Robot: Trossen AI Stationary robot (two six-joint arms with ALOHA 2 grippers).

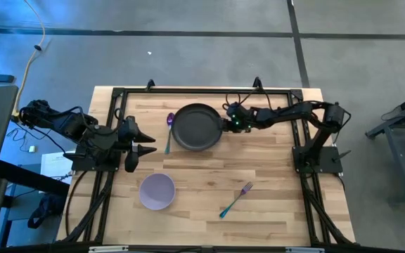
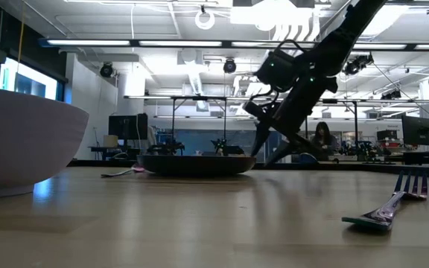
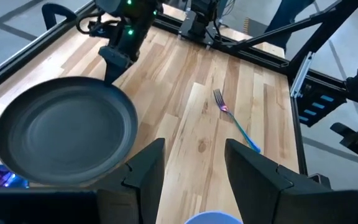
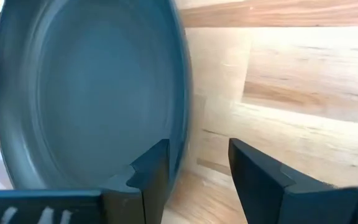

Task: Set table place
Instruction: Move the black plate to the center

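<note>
The dark grey plate (image 1: 197, 126) lies flat on the table (image 1: 273, 176) near its far edge. The spoon (image 1: 169, 133) lies just left of it, purple head toward the far edge. The lavender bowl (image 1: 157, 191) stands near the front left, and the fork (image 1: 235, 199) lies front centre. My right gripper (image 1: 223, 125) is open at the plate's right rim, tilted down. In the right wrist view one finger stands over the plate (image 4: 86, 93) and the other over bare wood. My left gripper (image 1: 150, 143) hovers open at the left, above the table between spoon and bowl. My right gripper (image 4: 197, 174) comes slanting down from the table's right, with the plate's right rim (image 4: 182, 124) between its open fingers. I cannot tell whether either finger touches the rim. The plate lies flat on the table.
A black metal frame (image 1: 209, 90) runs along the table's far edge and both sides, with the arm bases mounted on it. Bare wood lies between the plate, the bowl and the fork (image 3: 235, 121). A person sits far back in the room (image 2: 322, 138).
</note>
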